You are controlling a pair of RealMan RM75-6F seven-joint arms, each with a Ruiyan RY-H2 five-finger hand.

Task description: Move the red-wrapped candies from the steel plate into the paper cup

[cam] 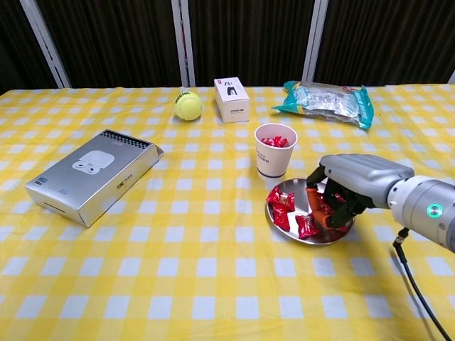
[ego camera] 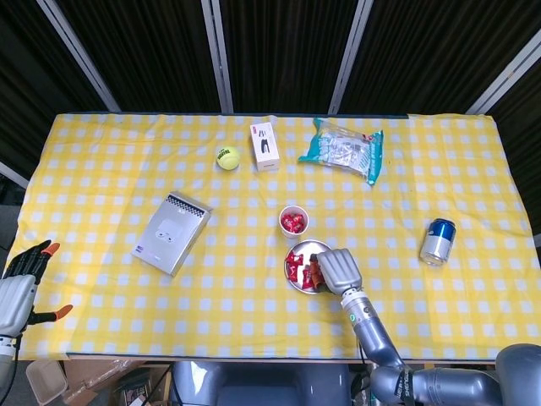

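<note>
R hand (cam: 340, 190) sits over the right side of the steel plate (cam: 284, 226), fingers curled down onto red candies (cam: 286, 207); can't tell if one is gripped. Plate is around the middle of the table, just in front of the paper cup (cam: 274, 150), which has candies inside. L hand (ego camera: 19, 283) hangs off the front-left corner, fingers spread, holding nothing.
</note>
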